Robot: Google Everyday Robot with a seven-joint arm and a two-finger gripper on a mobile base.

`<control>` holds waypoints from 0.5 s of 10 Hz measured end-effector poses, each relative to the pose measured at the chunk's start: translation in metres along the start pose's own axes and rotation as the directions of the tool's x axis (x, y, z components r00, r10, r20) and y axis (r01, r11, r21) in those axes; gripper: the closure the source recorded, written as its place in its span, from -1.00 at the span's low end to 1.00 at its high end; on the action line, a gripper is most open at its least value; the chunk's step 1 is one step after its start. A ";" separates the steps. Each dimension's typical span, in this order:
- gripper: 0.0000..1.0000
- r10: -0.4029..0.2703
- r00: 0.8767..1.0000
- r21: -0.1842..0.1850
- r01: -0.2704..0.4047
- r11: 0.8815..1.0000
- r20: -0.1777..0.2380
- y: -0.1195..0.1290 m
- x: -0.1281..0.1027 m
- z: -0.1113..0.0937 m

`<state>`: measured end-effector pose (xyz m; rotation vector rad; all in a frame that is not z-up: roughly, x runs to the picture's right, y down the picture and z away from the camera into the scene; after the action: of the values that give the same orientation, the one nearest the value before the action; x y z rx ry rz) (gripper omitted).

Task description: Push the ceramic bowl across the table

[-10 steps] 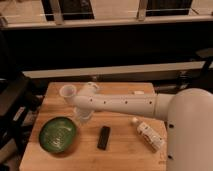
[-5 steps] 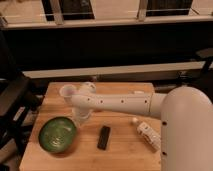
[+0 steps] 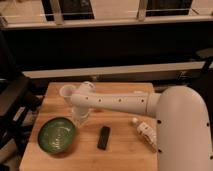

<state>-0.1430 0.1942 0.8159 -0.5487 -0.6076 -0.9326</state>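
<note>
A: Pincer?
B: Left of centre, just upper right of the green ceramic bowl, below the white cup. Apart or together: cannot tell.
A: Any change?
B: Arm has crept slightly left. Bowl hasn't budged, still lower left of the desk.
A: Meaning?
B: Probably still approaching, push not started. Contact unclear.

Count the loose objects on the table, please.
6: the ceramic bowl front left, a white cup behind it, a black block centre front, a small bottle front right, a red object behind the arm, a small white object back right. The gripper, between cup and bowl, may hide more.
</note>
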 end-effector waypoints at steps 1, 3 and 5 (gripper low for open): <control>1.00 -0.006 1.000 0.002 0.006 1.000 0.003 -0.001 -0.001 0.000; 1.00 -0.021 0.999 0.007 0.021 1.000 0.032 0.000 -0.003 0.006; 1.00 -0.037 0.998 0.011 0.037 0.999 0.049 -0.005 -0.008 0.010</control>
<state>-0.1530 0.2029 0.8183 -0.5546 -0.6684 -0.9530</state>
